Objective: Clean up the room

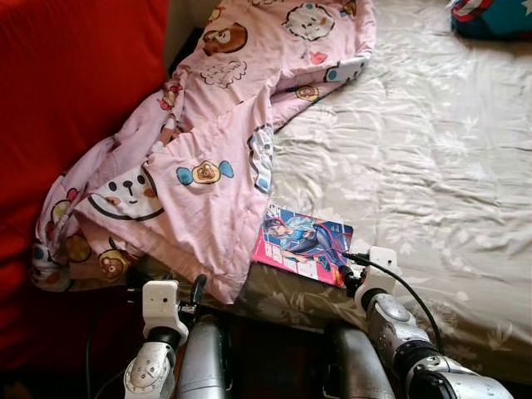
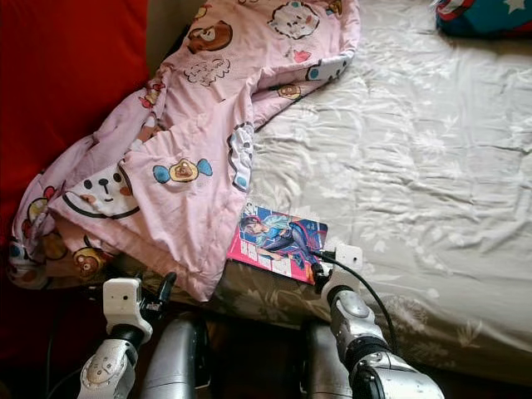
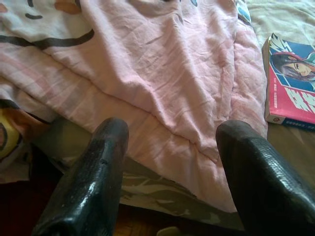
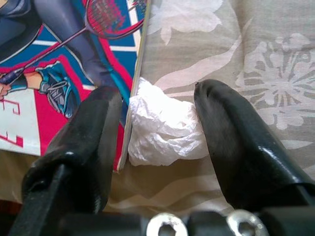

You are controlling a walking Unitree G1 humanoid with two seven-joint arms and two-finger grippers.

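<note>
Currently our right gripper (image 4: 157, 123) straddles, unclenched, a crumpled white tissue (image 4: 165, 125) at the comic book's (image 1: 303, 243) 3 o'clock edge; light, soft, compressible, so we pinch its middle.

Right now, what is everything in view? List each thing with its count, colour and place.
blanket: one, pink with cartoon animals, heaped on the bed's left side, hanging over its near edge.
book: one, magenta and blue comic cover, flat at the bed's near edge beside the blanket.
tissue: one, white, crumpled, on the sheet against the book's edge.
sheet: one, beige with pale flowers, covering the bed.
red surface: one, left of the bed.
cushion: one, teal with red and white, far right corner, cut off.
left gripper: open, at the blanket's hanging edge.
right gripper: open, its fingers either side of the tissue.
</note>
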